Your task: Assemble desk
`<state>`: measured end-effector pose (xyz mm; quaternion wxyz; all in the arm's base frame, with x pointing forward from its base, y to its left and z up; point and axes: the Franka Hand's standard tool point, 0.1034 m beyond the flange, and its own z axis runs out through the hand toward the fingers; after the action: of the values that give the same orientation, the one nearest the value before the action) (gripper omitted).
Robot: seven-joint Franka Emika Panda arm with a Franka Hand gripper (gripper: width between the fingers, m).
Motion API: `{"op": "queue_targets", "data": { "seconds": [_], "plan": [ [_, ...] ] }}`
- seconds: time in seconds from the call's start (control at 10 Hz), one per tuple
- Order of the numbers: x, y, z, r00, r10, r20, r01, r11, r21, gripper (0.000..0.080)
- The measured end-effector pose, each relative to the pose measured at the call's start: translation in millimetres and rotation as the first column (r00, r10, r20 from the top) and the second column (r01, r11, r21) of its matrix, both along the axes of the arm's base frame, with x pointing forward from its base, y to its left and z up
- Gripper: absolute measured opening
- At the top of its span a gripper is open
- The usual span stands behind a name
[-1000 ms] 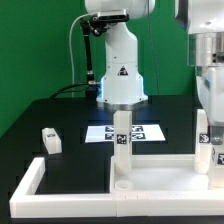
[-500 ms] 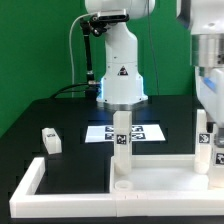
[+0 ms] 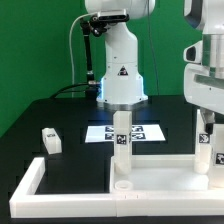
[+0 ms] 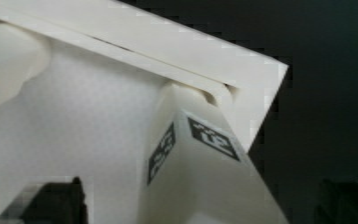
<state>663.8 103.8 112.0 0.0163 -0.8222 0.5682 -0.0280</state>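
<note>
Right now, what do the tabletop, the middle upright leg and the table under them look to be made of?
Tabletop: looks like hard white plastic, smooth with a soft sheen; even colour and a moulded rim.
Upright leg: same white plastic look. It carries a printed black-and-white tag, probably a paper or film label.
Table: black and matte; whether cloth or board, I cannot tell.

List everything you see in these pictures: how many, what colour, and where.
tabletop panel: 1, white, front of table
legs: 4, white with tags; three upright at the panel, one loose on the exterior view's left
border rail: 1, white, front-left of table
marker board: 1, white with black tags, flat behind the panel
table: 1, black
arm: 1, white, base at rear
fingers: 2, dark, apart
</note>
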Motion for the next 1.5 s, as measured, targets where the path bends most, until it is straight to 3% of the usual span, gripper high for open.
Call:
{"op": "queue_targets", "data": {
  "seconds": [0.2,0.3,0.4,0.6,0.7,0.8,0.9,1.0,1.3,1.4,1.5],
  "plan": [
    [3.8,-1.3,1.5,0.931,0.364,-0.025,-0.365,0.927,-0.081,0.0648],
    [4.3,4.1,0.9,0.868,0.496,-0.030,-0.496,0.864,-0.085,0.0648],
    [3.9,6.6,0.7,0.833,0.553,-0.036,-0.553,0.828,-0.086,0.0648],
    [4.1,4.7,0.6,0.842,0.538,-0.035,-0.539,0.838,-0.086,0.0648],
    [4.1,4.7,0.6,0.851,0.524,-0.033,-0.525,0.847,-0.085,0.0554],
    [2.9,1.8,-0.1,0.873,0.486,-0.036,-0.487,0.869,-0.083,0.0372],
    [1.8,0.3,0.2,0.906,0.422,-0.036,-0.424,0.902,-0.079,0.0372],
    [1.5,1.1,0.1,0.930,0.366,-0.032,-0.367,0.927,-0.077,0.0297],
    [1.0,-1.4,-0.5,0.996,0.086,-0.012,-0.086,0.995,-0.054,0.0297],
    [0.9,-0.4,-1.0,0.989,-0.147,-0.006,0.147,0.989,-0.008,0.0297],
    [2.3,3.9,-1.6,0.923,-0.385,-0.017,0.385,0.921,0.055,0.0297]
  ]
}}
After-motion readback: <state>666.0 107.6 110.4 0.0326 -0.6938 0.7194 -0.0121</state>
